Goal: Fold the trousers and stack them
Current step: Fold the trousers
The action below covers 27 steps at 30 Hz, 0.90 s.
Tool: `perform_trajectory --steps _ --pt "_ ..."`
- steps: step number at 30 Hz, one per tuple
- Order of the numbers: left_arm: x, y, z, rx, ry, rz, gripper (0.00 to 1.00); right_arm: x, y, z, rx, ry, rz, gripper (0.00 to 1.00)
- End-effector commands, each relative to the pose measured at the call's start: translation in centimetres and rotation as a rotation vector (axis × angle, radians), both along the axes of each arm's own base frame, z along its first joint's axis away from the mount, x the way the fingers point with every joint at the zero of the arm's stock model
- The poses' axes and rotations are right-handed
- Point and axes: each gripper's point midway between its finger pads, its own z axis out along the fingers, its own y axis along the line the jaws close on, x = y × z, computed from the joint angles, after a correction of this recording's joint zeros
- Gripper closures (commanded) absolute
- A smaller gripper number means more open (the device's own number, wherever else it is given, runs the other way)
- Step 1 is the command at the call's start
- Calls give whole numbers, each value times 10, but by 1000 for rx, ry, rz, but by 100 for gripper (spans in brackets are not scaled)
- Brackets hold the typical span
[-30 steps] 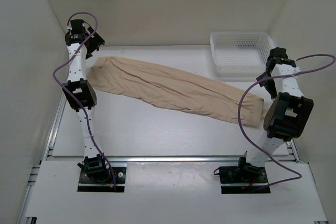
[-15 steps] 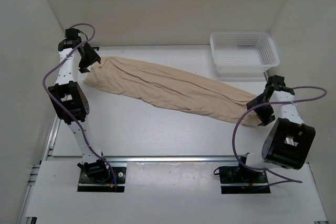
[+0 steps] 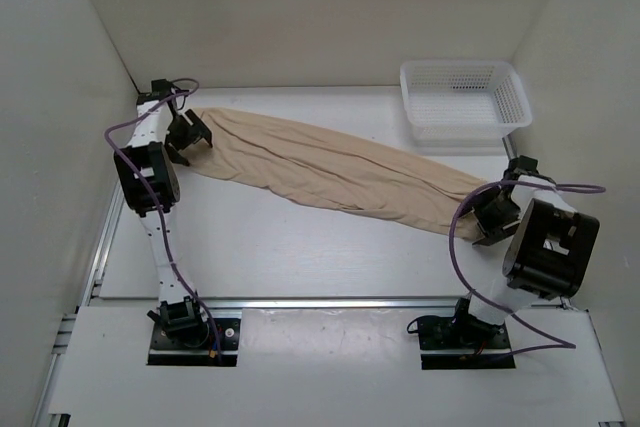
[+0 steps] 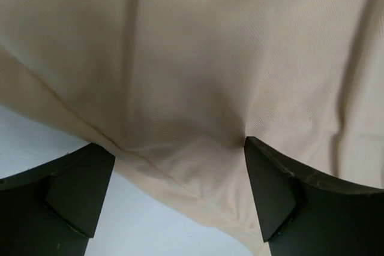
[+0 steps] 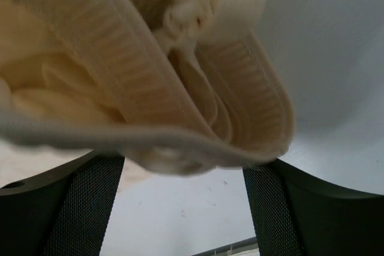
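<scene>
Colours, trousers (image 3: 330,172): plain light beige, no print.
Ribbed waistband (image 5: 240,88) is paler cream (fine cross-lines in the elastic). The table (image 3: 300,247) under the trousers is white. Mesh basket (image 3: 415,97) behind the trousers' right end is white with grid holes. Cables (image 3: 455,237) purple. Fingers (image 4: 273,190) of the left gripper (image 4: 179,151) matte black.

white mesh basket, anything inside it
Inside the white plastic mesh basket only its own mesh floor and walls show, no item. Its near wall may hide a thin strip of floor.
</scene>
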Motion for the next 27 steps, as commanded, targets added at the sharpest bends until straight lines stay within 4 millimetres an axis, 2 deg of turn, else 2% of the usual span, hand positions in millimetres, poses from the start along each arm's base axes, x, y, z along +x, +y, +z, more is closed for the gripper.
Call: perform_trajectory --steps 1,2,3,4,6,7,8,9,10,12,13,14,18,21,22,23,24,25,27 --pt "12 -12 3 -51 -19 5 3 30 -12 2 -18 -55 -34 19" --pt "14 -11 -6 -53 -10 5 7 27 -13 -8 -16 -17 -48 19" --pt "18 -13 -5 -63 -19 1 13 33 -15 -9 -18 -24 -48 20" --pt "24 -14 3 -73 -46 5 28 35 -16 -14 -11 -10 -57 22" --pt "27 -14 -3 -77 -42 15 53 42 -23 -15 -37 -5 -71 31" --pt "30 -15 1 -83 -55 12 65 45 -26 -15 -48 -5 -73 45" --pt "35 -15 1 -90 -61 34 87 48 -29 -15 -57 -2 -89 52" --pt "38 -15 4 -92 -71 43 90 55 -34 -12 -72 -15 -91 60" --pt "40 -16 8 -101 -83 38 90 60 -38 -8 -87 -28 -94 75" --pt "51 -17 20 -110 -129 51 90 67 -42 3 -101 -40 -96 87" --pt "54 -16 33 -105 -157 49 90 75 -47 15 -120 -62 -100 95" --pt "62 -13 48 -90 -199 61 90 78 -50 23 -132 -74 -112 99" --pt "76 -3 115 -58 -353 76 90 96 -64 71 -185 -179 -132 100" --pt "82 5 174 -66 -484 79 90 118 -72 112 -195 -285 -139 100" --pt "77 10 196 -57 -522 85 90 124 -74 124 -203 -308 -140 100" --pt "75 10 213 -51 -555 83 90 131 -77 147 -219 -348 -132 100" --pt "72 7 227 -54 -579 76 90 133 -78 161 -231 -374 -124 100" --pt "63 12 249 -39 -614 75 90 134 -79 175 -244 -400 -117 100" --pt "51 17 265 -24 -634 77 90 129 -77 197 -263 -447 -111 100"
